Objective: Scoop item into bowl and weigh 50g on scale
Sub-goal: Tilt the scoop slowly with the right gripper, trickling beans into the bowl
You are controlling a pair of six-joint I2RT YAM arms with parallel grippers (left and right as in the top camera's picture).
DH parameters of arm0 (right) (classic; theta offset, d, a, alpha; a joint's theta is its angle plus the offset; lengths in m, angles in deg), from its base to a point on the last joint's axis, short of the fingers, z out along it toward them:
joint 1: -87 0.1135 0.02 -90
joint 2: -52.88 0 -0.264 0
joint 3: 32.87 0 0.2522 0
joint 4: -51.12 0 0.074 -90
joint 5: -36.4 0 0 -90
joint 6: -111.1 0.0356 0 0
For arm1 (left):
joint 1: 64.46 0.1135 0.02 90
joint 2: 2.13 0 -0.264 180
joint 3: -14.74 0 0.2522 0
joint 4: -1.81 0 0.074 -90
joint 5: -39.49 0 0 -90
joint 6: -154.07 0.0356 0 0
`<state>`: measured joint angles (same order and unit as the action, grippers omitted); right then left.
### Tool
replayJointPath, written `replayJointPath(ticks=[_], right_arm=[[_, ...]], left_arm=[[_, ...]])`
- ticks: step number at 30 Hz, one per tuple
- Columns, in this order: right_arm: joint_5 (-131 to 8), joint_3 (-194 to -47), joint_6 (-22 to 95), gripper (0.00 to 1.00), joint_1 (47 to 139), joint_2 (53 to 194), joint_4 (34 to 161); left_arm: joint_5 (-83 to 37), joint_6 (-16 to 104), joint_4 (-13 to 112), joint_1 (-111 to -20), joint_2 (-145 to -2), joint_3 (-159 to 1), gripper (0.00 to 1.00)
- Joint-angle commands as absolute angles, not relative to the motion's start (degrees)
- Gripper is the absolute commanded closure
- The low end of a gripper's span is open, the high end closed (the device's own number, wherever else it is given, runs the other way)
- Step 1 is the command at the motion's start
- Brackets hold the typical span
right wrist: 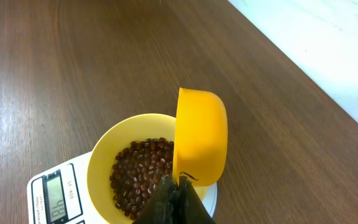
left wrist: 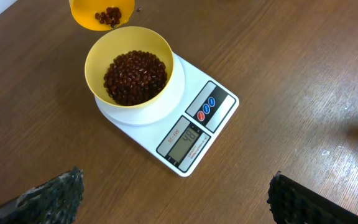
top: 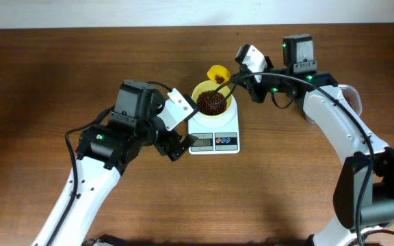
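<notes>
My right gripper (right wrist: 176,196) clenched the bright yellow plastic scoop (right wrist: 201,137), tipped at 12 o'clock of the round pale yellow bowl (left wrist: 98,56). The bowl held red-brown beans (left wrist: 135,78) atop the white digital scale (left wrist: 194,84); my left gripper (top: 176,145) hung released at 8 o'clock.

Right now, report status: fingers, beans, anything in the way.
Left fingers open, clear of scale. Right fingers shut on yellow scoop, tipped at bowl rim. Beans heaped in bowl on scale. Nothing blocking.

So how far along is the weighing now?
Done: the bowl sits on the scale, well filled with beans. In hand: the right gripper, jaws shut, holds the scoop tilted by the bowl, a few beans in it. Left: topping up; the display seems to read just under fifty.
</notes>
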<state>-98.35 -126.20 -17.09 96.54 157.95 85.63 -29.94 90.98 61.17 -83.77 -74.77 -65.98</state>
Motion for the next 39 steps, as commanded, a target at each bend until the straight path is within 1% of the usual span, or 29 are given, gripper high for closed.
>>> replayJointPath(ticks=[1, 24, 30, 39], right_arm=[[-98.24, -126.18, -17.46, 0.96, 96.74, 158.28, 85.00], [-100.71, -126.18, -17.46, 0.96, 96.93, 158.28, 85.43], [-97.48, -126.18, -17.49, 0.96, 97.15, 158.28, 85.61], [-99.36, -126.18, -16.55, 0.96, 97.17, 158.28, 86.09]], left_arm=[[-29.91, 90.29, 61.06, -83.42, -74.53, -65.58, 0.01], [-29.91, 90.29, 61.06, -83.42, -74.53, -65.58, 0.01], [-29.91, 90.29, 61.06, -83.42, -74.53, -65.58, 0.01], [-29.91, 90.29, 61.06, -83.42, -74.53, -65.58, 0.01]])
